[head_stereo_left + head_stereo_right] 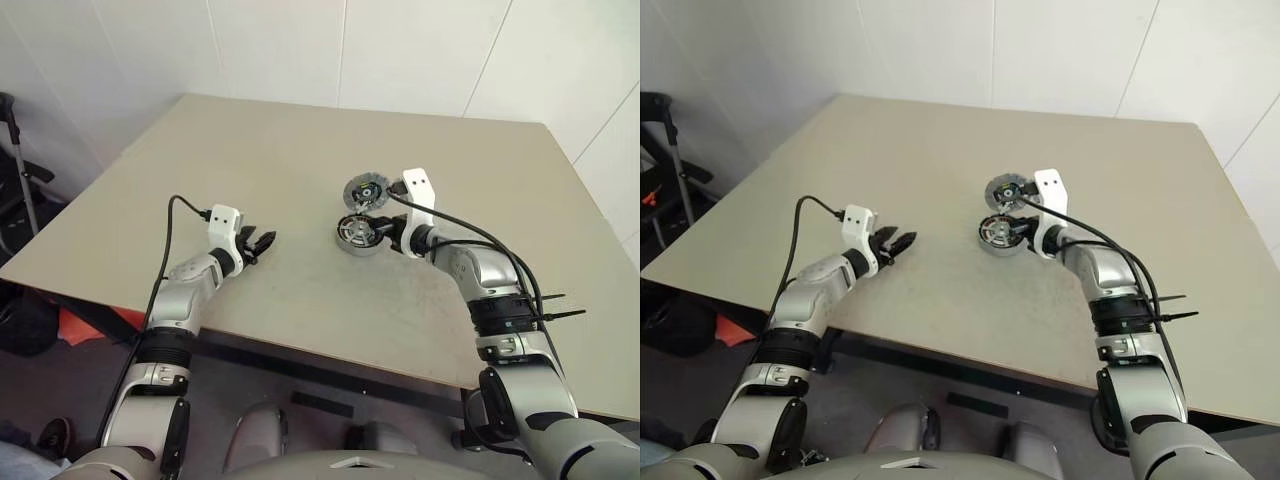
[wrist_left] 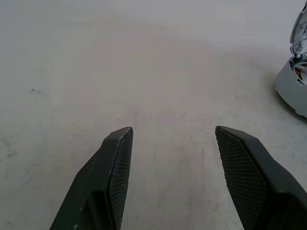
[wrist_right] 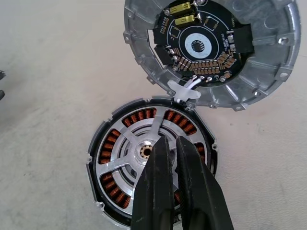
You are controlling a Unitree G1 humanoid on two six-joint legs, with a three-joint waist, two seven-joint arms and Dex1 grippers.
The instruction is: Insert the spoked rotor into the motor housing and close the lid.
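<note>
The motor housing (image 3: 106, 143) is a silver ring with copper windings, resting on the table (image 1: 250, 140) right of centre. The spoked rotor (image 3: 125, 149) sits inside it, silvery spokes facing up. The lid (image 3: 211, 48) lies just behind the housing with its circuit-board face up, joined to the housing by short white wires (image 3: 188, 87). My right gripper (image 3: 170, 140) is shut, its fingertips just over the rotor's hub with nothing between them. My left gripper (image 2: 172, 134) hovers open and empty over bare table, well left of the housing (image 1: 358, 235).
The table's near edge runs close below both arms, and its left edge slants away past my left arm. A black stand (image 1: 15, 180) stands beyond the left edge. White walls close off the far side.
</note>
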